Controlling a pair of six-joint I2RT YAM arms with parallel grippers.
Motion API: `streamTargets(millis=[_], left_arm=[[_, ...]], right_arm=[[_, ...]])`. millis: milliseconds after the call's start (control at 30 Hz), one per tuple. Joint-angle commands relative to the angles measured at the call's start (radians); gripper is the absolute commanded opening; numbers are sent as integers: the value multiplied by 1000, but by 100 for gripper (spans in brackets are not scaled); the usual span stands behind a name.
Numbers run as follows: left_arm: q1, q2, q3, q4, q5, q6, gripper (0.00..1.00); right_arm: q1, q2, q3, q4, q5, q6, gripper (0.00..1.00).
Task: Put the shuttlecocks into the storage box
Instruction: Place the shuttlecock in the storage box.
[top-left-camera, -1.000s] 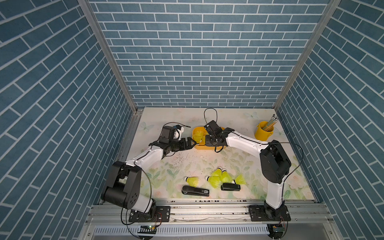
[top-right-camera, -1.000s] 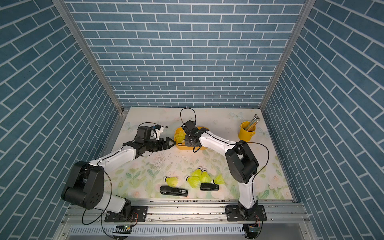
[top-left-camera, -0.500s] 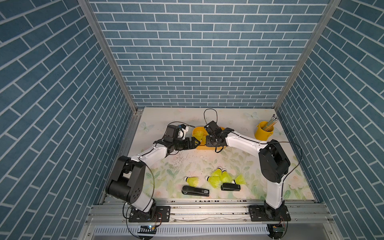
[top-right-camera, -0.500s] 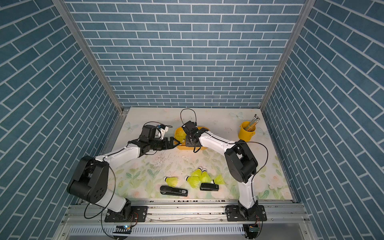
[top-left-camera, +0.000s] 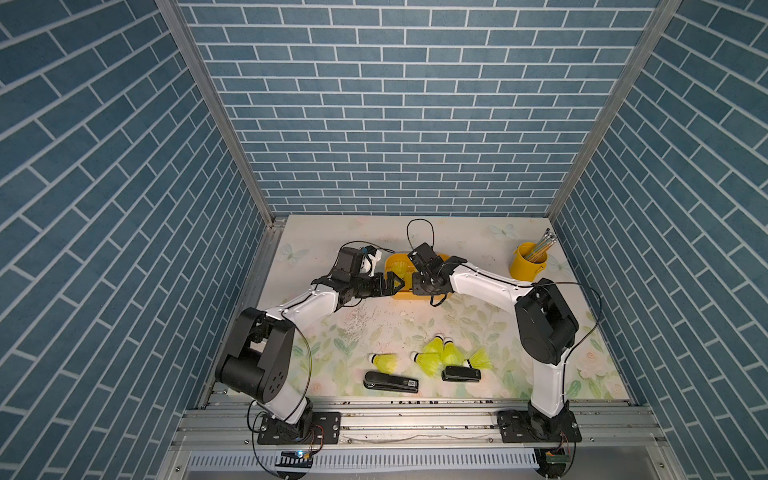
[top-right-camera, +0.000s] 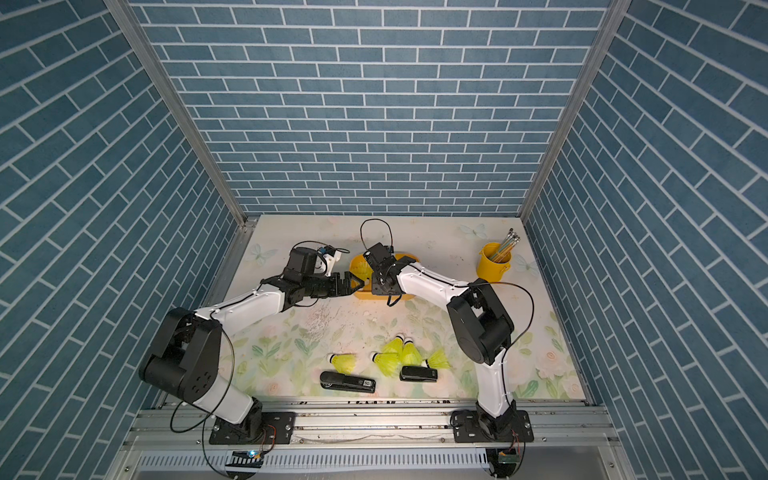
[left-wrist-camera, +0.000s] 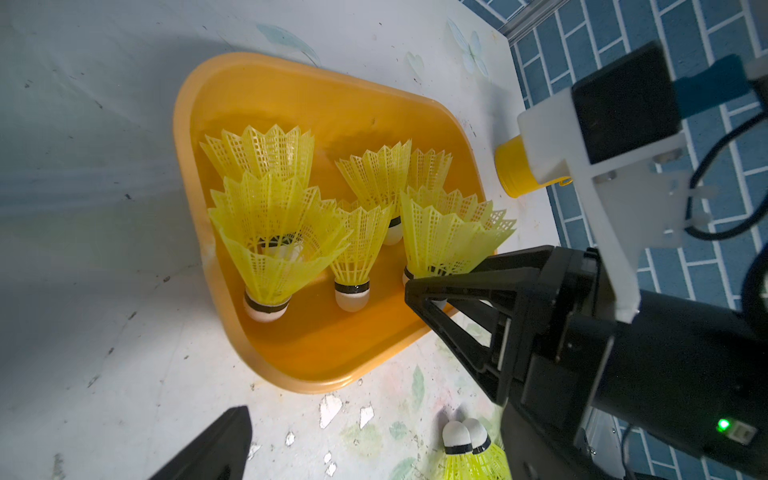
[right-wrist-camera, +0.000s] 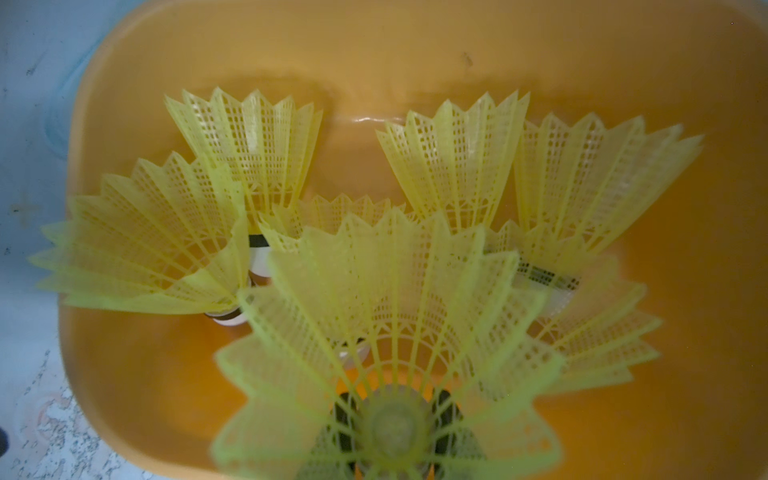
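I run a left arm (top-left-camera: 309, 305) and right arm (top-left-camera: 484, 286) with white shells, bulky black joints, thin black cables (top-left-camera: 419, 232) and bolted black base plates (top-left-camera: 297, 428).

The left arm (top-left-camera: 307, 305) stretched further fwd over the desk (top-left-camera: 374, 328), its shoulder block swinging round w/ it. The left pincer (top-left-camera: 394, 286) had sat just short of the storage box (top-left-camera: 404, 296) a sec ago. It crept in over two short steps & ended up right at the box's near-left corner, approx. touching the rim.
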Motion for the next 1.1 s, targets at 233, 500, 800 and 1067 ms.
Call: streamTargets(millis=[233,500,800,1067], left_arm=[[-6,7,26,-11,-15,16,100],[-5,0,28,-20,-19,24,100],[-5,-14,38,-41,-27,35,99],[-6,-43,43,-62,-46,60,100]], right_arm=[[-5,-16,35,-43,8,-22,42],[-5,-56,39,-52,0,-16,43],[-5,-111,45,-65,8,-6,44],[-6,-157,61,-79,26,-8,47]])
